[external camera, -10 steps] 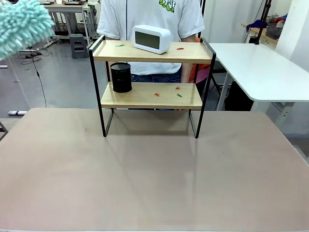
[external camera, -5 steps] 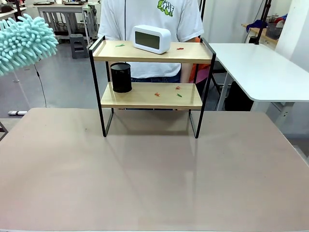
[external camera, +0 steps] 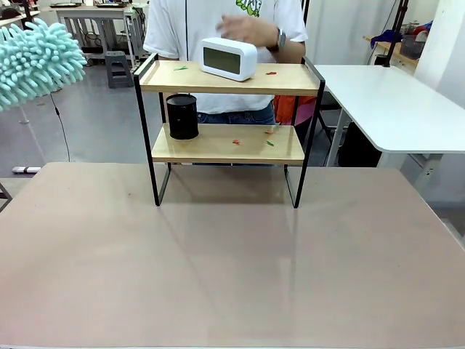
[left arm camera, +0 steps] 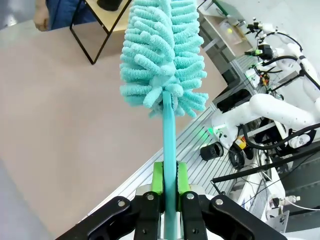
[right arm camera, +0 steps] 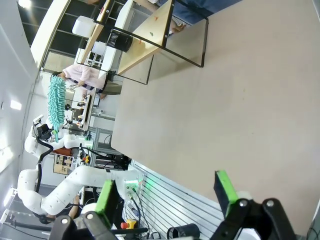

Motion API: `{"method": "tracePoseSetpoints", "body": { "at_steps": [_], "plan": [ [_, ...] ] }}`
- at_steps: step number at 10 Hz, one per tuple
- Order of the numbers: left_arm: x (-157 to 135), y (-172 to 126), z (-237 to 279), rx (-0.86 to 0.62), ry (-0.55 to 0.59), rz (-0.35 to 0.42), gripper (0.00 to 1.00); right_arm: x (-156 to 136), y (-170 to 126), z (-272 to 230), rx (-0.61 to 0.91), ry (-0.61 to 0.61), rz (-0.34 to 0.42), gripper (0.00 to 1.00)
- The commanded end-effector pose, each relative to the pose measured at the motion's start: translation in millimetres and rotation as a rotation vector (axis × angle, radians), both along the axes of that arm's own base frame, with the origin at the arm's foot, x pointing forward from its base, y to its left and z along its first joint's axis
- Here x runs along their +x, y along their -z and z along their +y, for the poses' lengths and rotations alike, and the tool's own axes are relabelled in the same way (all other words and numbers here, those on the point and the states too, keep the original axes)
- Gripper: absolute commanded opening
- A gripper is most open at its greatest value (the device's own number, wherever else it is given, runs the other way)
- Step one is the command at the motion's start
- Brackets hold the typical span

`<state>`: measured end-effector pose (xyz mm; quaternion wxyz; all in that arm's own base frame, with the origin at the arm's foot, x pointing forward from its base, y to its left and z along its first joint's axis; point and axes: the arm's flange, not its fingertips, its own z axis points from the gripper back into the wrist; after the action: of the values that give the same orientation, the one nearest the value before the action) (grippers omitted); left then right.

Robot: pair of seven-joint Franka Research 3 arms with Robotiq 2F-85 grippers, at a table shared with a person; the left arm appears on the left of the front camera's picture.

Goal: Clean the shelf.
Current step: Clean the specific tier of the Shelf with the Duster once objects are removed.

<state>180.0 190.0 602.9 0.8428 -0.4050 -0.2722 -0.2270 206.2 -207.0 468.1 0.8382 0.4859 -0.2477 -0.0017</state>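
Shelf (external camera: 290, 80) sits upper centre of the front view, on the far part of the worktop (external camera: 218, 269), same spot as before. Clock (external camera: 228, 58) is on the top board and black cup (external camera: 182, 116) on the left end of the lower board. Small red and green scraps (external camera: 236, 142) lie on both boards. None of these has moved.

New since half a second ago: a person's hand (external camera: 248, 29), blurred and wearing a wristwatch, is up just above and behind the clock, where no hand showed earlier. Contact cannot be told.

Fluffy teal duster (external camera: 36, 58) is at the upper left edge, well apart from the shelf. It is lower than a second ago and about level with half a second ago.

In the left wrist view, left end effector (left arm camera: 170, 178) is clamped on the duster's handle, green pads tight on both sides.

In the right wrist view, right end effector (right arm camera: 166, 192) has its fingers wide apart with nothing between them, in front of the slatted metal frame at the worktop's edge.
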Motion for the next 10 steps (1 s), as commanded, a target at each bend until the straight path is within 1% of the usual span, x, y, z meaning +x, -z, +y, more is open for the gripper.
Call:
{"method": "tracePoseSetpoints", "body": {
  "at_steps": [1, 7, 8, 9, 10],
  "plan": [
    [-1, -5, 2, -0.031, -0.001, -0.002, 0.00, 1, -2, 0, 0.007, -0.005, -0.033, 1.00],
    [-1, -5, 2, -0.031, -0.001, -0.002, 0.00, 1, -2, 0, 0.007, -0.005, -0.033, 1.00],
    [0, 0, 0, 0.000, 0.000, 0.000, 0.12, 1, -2, 0, 0.007, -0.005, -0.033, 1.00],
    [1, -14, -18, -0.043, 0.003, 0.035, 0.12, 1, -2, 0, 0.007, -0.005, -0.033, 1.00],
    [13, -41, -51, -0.034, -0.118, 0.103, 0.12, 1, -2, 0, 0.007, -0.005, -0.033, 1.00]
  ]
}}
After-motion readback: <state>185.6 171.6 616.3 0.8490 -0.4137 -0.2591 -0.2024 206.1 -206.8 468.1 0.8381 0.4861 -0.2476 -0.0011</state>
